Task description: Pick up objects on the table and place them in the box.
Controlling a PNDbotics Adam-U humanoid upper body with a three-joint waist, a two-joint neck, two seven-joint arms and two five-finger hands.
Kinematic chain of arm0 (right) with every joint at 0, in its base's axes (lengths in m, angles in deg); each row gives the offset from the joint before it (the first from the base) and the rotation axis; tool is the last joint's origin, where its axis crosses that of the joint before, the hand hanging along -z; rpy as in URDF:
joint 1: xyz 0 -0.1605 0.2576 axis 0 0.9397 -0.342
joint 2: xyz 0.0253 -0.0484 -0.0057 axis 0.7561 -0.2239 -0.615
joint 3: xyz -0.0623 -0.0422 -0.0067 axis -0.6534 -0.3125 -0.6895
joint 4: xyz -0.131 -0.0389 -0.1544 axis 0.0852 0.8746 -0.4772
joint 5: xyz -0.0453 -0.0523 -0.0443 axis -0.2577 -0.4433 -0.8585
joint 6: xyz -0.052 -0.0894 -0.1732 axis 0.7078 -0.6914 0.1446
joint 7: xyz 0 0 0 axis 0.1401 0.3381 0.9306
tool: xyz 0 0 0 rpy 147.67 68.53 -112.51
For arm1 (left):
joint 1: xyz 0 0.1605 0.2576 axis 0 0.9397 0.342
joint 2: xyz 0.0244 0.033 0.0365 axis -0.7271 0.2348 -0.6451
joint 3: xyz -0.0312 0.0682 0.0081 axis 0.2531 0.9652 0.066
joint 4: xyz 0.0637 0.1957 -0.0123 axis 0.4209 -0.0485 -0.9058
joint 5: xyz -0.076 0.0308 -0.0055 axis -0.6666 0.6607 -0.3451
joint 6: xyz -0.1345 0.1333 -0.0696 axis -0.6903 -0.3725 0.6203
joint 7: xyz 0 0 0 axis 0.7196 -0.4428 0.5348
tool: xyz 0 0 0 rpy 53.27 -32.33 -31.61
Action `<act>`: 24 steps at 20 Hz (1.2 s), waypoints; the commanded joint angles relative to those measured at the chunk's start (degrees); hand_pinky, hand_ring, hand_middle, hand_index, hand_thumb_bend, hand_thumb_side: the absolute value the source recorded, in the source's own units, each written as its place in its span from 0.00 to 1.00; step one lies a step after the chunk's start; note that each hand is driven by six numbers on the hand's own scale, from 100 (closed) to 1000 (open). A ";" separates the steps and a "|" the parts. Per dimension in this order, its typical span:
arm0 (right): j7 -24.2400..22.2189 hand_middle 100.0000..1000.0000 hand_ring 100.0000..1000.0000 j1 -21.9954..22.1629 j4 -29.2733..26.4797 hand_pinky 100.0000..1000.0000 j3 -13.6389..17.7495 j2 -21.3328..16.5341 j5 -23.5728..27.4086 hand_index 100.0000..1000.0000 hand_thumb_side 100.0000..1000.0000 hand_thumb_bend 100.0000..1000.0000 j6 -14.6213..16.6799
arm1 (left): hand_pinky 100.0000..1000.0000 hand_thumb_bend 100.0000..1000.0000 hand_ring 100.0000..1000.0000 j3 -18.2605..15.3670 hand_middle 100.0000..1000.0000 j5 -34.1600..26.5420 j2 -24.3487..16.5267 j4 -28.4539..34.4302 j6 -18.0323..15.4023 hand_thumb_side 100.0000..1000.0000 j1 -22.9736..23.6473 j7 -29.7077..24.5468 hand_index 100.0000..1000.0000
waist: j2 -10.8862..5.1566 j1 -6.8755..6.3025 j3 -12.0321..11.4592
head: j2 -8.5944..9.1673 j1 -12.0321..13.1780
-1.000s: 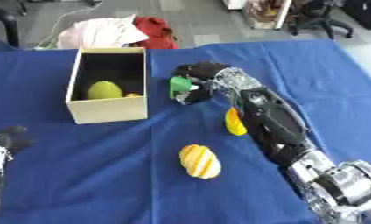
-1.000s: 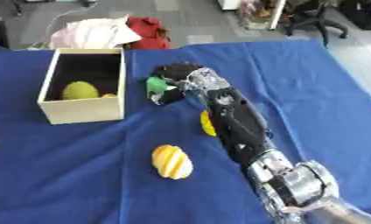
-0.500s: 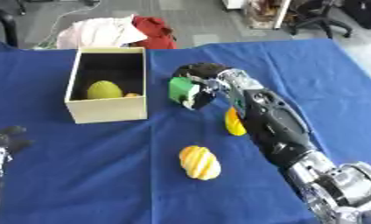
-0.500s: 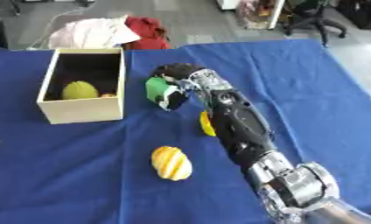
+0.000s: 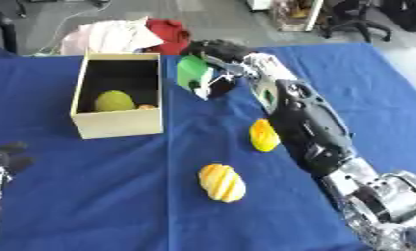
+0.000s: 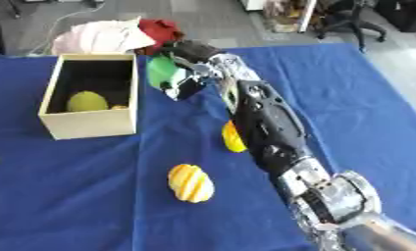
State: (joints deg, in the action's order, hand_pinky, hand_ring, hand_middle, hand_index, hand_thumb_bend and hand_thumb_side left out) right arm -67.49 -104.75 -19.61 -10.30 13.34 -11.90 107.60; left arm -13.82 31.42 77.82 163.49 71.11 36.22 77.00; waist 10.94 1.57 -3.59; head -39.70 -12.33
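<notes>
Lying nearest on the blue counter (image 5: pixel 91 196) is a yellow striped fruit (image 5: pixel 221 182). The left hand (image 5: pixel 4 162) rests at the lower-left edge; its finger posture cannot be determined. Farther back, an orange-yellow fruit (image 5: pixel 264 135) sits just beside the right forearm. The cardboard box (image 5: pixel 117 125) stands to the left, containing a yellow-green fruit (image 5: pixel 115 100) and a small orange item (image 5: pixel 146 106). Beyond, the right hand (image 5: pixel 218 68) has fingers curled around a green object (image 5: pixel 191 72), held to the right of the box's far corner. Red and pale cloth (image 5: pixel 130 37) lies past the counter.
</notes>
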 commanded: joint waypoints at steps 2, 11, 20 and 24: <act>-1.94 0.77 0.40 -2.76 -4.07 0.34 -1.58 -0.45 5.24 0.95 0.11 0.00 1.76 | 0.90 0.00 0.70 0.28 0.73 -0.23 -0.77 0.87 -0.09 0.69 -0.68 -0.36 0.78 | -0.49 -0.33 -0.39 | 0.79 -0.61; -7.54 0.80 0.46 -2.57 -5.00 0.42 -5.21 4.97 7.51 0.96 0.11 0.00 5.17 | 0.90 0.00 0.70 0.78 0.73 -0.46 -0.56 0.86 -0.05 0.69 -1.22 -0.85 0.78 | -0.25 -0.17 -1.74 | 1.18 -1.79; -6.97 0.84 0.59 -1.23 -4.61 0.59 -6.67 8.06 -0.31 0.98 0.12 0.00 7.20 | 0.90 0.00 0.70 1.12 0.73 -0.66 -0.33 0.85 -0.02 0.69 -1.73 -1.24 0.78 | 0.11 0.13 -2.69 | 1.34 -2.26; -1.47 0.84 0.56 -0.82 -3.70 0.57 -4.99 7.87 -6.00 0.98 0.11 0.00 4.95 | 0.90 0.00 0.70 1.11 0.73 -0.69 -0.30 0.87 -0.03 0.69 -1.79 -1.25 0.78 | 0.12 0.18 -2.72 | 1.50 -2.15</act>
State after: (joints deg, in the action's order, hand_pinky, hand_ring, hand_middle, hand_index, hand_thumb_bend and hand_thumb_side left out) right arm -70.53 -104.45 -22.92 -16.00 21.61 -16.17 113.08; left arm -12.84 30.91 77.82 163.49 71.12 35.18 75.99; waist 11.00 1.59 -6.30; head -39.03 -14.31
